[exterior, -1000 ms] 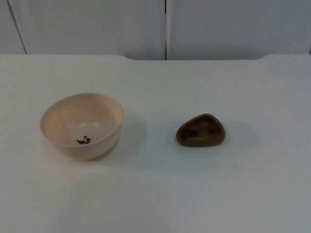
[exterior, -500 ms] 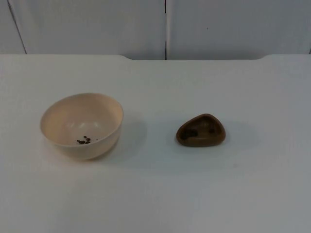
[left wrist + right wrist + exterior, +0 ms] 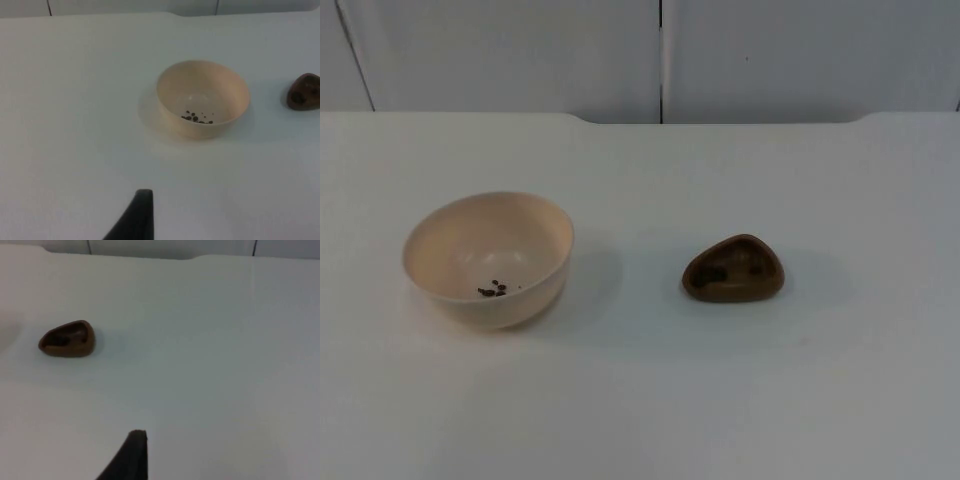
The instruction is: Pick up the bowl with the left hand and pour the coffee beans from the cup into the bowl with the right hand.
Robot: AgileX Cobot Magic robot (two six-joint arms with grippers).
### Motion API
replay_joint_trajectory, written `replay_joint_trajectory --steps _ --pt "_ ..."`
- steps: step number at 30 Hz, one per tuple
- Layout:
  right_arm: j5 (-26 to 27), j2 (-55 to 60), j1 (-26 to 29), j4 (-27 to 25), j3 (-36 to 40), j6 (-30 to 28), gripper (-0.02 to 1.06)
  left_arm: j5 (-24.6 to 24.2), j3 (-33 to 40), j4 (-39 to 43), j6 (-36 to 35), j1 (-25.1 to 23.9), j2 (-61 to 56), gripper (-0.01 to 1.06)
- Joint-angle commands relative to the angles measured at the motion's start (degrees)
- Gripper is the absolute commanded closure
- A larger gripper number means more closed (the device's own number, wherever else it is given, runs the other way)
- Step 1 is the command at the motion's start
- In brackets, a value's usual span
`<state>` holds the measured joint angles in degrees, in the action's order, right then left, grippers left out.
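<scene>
A cream bowl (image 3: 488, 258) stands on the white table at the left, with a few dark coffee beans (image 3: 492, 290) on its bottom. To its right, a hand's width away, sits a small brown cup (image 3: 733, 269) of rounded triangular shape with a dark inside. The left wrist view has the bowl (image 3: 202, 97) and the beans (image 3: 196, 118) well ahead of my left gripper (image 3: 140, 212), with the cup (image 3: 304, 92) at the right edge. My right gripper (image 3: 134, 452) hangs far back from the cup (image 3: 67, 339). Both arms wait away from the objects.
The white table (image 3: 650, 400) ends at a grey partition wall (image 3: 520, 50) behind, which has a dark vertical seam (image 3: 661, 60). Bare table surface lies around the bowl and the cup.
</scene>
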<state>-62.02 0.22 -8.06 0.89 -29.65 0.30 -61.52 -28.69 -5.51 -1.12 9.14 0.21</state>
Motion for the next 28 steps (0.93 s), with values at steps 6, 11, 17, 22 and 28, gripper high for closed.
replay_joint_trajectory --steps 6,11,17,22,28 --pt "0.30 -0.22 2.88 0.07 0.13 0.07 -0.01 0.35 0.39 0.20 -0.34 0.08 -0.21 0.00" --pt "0.30 -0.22 2.88 0.07 0.13 0.07 -0.01 0.35 0.39 0.20 -0.34 0.08 -0.21 0.00" --pt "0.30 -0.22 2.88 0.07 0.13 0.07 -0.01 0.35 0.39 0.20 -0.34 -0.28 -0.21 0.00" --pt "0.30 -0.22 2.88 0.07 0.13 0.07 -0.01 0.35 0.39 0.20 -0.34 -4.87 -0.21 0.00" --pt "0.30 -0.22 2.88 0.07 0.13 0.07 -0.01 0.35 0.39 0.20 -0.34 -9.53 -0.21 0.00"
